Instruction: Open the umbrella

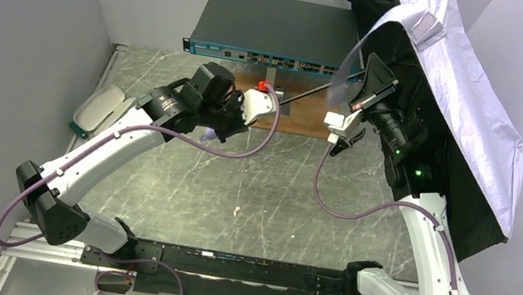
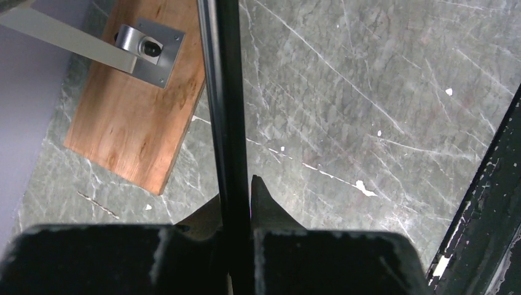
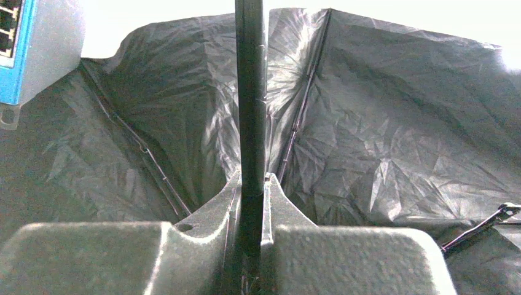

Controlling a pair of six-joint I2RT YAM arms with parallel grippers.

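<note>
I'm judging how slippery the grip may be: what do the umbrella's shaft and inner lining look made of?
The shaft: likely metal, smooth dark semi-gloss; a light streak runs along it. The lining: thin black fabric, probably synthetic; finely crinkled with a soft sheen.

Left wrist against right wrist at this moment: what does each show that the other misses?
Only the left wrist view: a wooden board carrying a metal lever plate, lying on the marble table.
Only the right wrist view: the umbrella's black lining spread wide, its thin ribs, and a blue-faced box at the upper left.
Both: the dark shaft running straight up between that arm's own fingers, with the left gripper and the right gripper each shut on it.
</note>
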